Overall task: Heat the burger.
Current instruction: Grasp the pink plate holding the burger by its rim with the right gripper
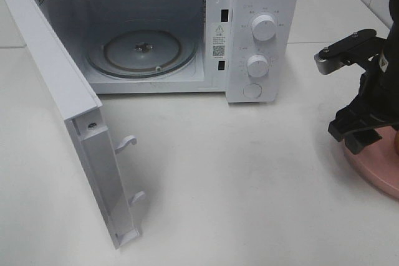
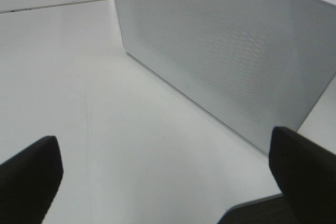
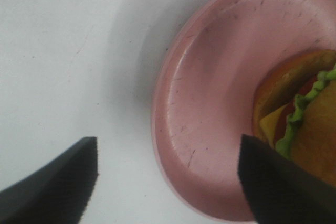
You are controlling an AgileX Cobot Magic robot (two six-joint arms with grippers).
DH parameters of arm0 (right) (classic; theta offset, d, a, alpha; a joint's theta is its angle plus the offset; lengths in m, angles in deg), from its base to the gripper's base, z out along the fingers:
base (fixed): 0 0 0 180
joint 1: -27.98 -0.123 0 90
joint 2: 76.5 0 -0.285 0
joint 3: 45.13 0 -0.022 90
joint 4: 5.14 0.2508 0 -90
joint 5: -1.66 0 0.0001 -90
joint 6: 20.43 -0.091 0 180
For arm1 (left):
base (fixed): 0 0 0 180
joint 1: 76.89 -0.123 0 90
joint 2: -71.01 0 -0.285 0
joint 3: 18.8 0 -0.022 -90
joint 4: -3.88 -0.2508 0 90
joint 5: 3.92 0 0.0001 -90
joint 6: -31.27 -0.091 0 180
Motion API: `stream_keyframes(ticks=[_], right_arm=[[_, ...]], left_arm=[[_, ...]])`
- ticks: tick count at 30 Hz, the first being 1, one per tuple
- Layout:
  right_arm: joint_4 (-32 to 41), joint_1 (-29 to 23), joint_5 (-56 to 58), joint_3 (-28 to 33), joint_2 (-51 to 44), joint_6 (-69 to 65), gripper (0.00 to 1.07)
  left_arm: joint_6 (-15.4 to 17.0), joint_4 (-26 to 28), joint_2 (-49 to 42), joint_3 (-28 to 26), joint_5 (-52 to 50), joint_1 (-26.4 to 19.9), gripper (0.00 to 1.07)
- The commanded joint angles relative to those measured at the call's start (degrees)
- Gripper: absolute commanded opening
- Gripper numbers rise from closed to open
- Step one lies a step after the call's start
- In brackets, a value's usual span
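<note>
The burger (image 3: pixel 317 124) is only partly in view: a golden-brown bun, a frill of green lettuce, red tomato and a corner of yellow cheese. It sits upright on the pink plate (image 3: pixel 210 103), off to one side of the right pincer (image 3: pixel 168 156). It is close by one fingertip (image 3: pixel 265 169) and not between the spread fingers.

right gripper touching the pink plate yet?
Cannot tell. Right wrist view: right gripper open, straddling the pink plate rim, with no contact or gap plain. Exterior high view: the gripper itself hides that spot.
</note>
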State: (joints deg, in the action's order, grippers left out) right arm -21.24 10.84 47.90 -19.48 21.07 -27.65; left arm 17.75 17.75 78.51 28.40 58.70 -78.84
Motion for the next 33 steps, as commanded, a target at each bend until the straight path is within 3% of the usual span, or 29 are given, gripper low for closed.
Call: stream_keyframes(ticks=[1,10,33], right_arm=[[-1.78,1.66,-3.61,-0.23,-0.46,0.74,1.01],[-1.15,6.25,-8.77,-0.23,2.41,0.29,1.00],[2.35,9.11,-18.33,-0.23,17.42,-1.09,0.92]], left_arm=[[0.46,0.11,-1.03,0.11,-0.46,0.17,1.00],[0.46,0.11,-1.03,0.11,-0.46,0.17,1.00],[0.46,0.11,-1.03,0.11,-0.46,0.17,1.00]])
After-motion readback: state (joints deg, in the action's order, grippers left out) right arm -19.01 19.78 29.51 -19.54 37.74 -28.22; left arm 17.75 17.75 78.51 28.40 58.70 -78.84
